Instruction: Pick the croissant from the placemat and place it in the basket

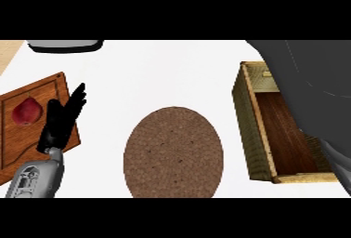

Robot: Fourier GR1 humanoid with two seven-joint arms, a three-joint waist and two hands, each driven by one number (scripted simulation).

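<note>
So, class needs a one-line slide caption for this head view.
Right forearm reaches over the wooden basket; oval placemat lies bare; open left hand rests above the cutting board.

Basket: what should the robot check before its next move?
1. Croissant off the placemat: ok, nothing lies on it.
2. Croissant in sight: not ok, none shows.
3. Room in the basket: cannot tell, the right arm hides much of it.
4. Is the left hand out of the way: ok, it is open, over the board at the view's left.
5. Does the right hand hold the croissant: cannot tell, that hand does not show.
</note>
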